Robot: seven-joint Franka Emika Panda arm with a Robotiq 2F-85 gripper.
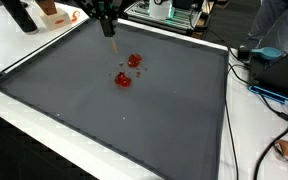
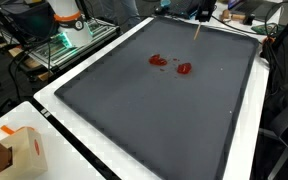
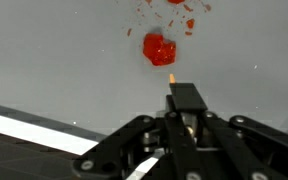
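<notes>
- Closest to the wrist camera is the black Robotiq gripper (image 3: 187, 112). Its two fingers are closed on a thin light wooden stick (image 3: 171, 76), which points forward past the fingertips.
- Just beyond the tip of the stick lies a bright red soft lump (image 3: 159, 49). From the wrist view I cannot tell if the tip touches it. Smaller red crumbs (image 3: 191, 25) are scattered a little further away.
- In both exterior views the gripper (image 1: 105, 14) is at the far edge of the surface, and the stick (image 2: 198, 31) hangs down from it with a slight tilt.
- The red pieces sit on the far half of the surface as two patches near each other, the lump (image 1: 122, 79) and a second red patch (image 1: 134, 61).
- The surface is a large dark grey mat with a black border (image 1: 104, 115). It lies flat on a white table (image 1: 259, 140).
- The room looks like a laboratory. A brown cardboard box (image 2: 14, 150) stands at the near corner of the table, black cables (image 1: 246, 52) run beside the mat, and a metal rack with green light (image 2: 59, 45) stands behind the table.
</notes>
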